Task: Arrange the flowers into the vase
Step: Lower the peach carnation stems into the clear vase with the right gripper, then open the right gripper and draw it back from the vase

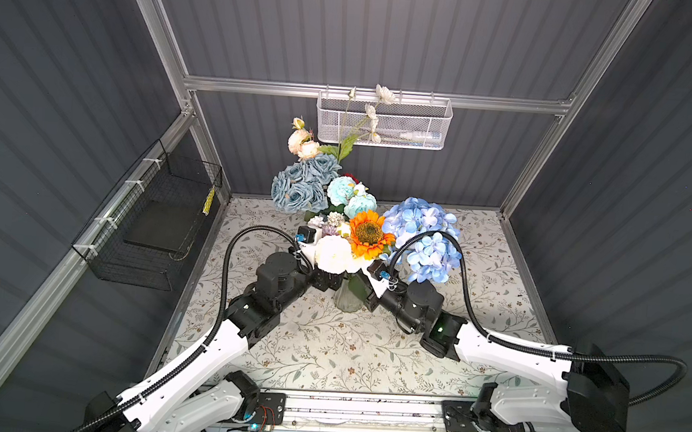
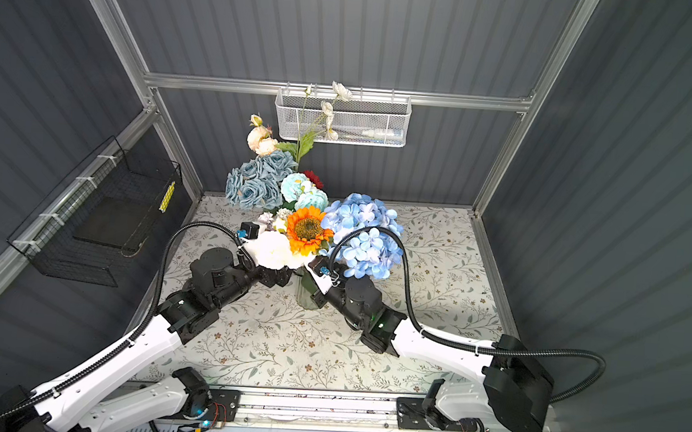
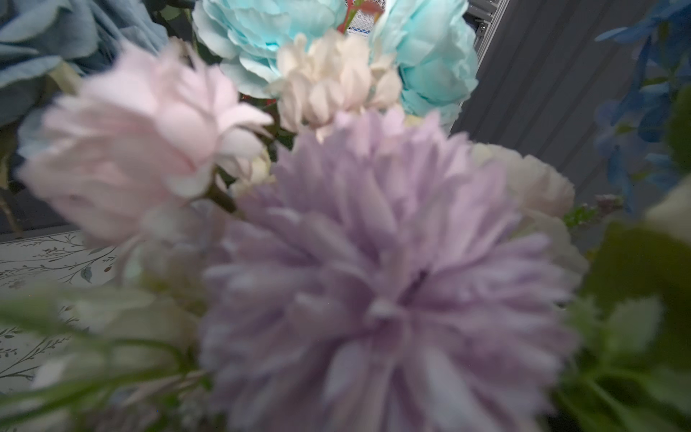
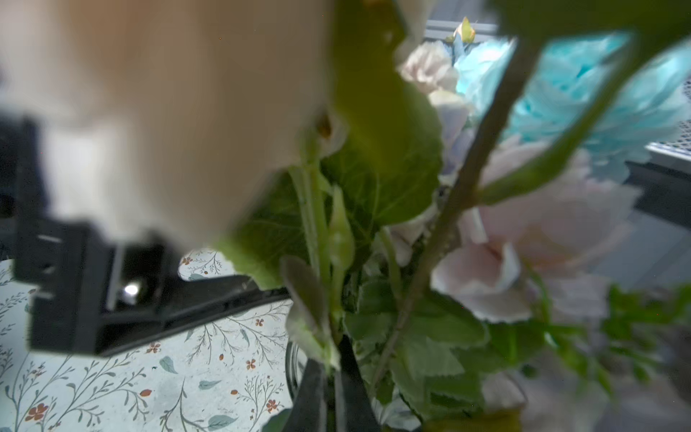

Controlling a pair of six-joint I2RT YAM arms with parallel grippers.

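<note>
A clear glass vase (image 1: 347, 298) stands mid-table holding the flowers: blue hydrangea (image 1: 426, 239), orange sunflower (image 1: 370, 233), white bloom (image 1: 333, 254), dusty-blue roses (image 1: 302, 187), aqua puffs (image 1: 350, 196) and cream blooms (image 1: 301, 143). My right gripper (image 4: 332, 374) is at the vase mouth, shut on a green flower stem (image 4: 318, 232) just above the rim (image 4: 291, 359). My left gripper (image 1: 328, 281) sits under the white bloom, left of the vase, and stands open; its black body (image 4: 74, 291) shows in the right wrist view. A lilac puff (image 3: 392, 280) fills the left wrist view and hides the jaws.
A white mesh basket (image 1: 384, 119) hangs on the back rail behind the tallest white flowers (image 1: 374, 115). A black wire basket (image 1: 156, 220) is fixed to the left wall. The floral tablecloth (image 1: 347, 350) covers the table between both arms.
</note>
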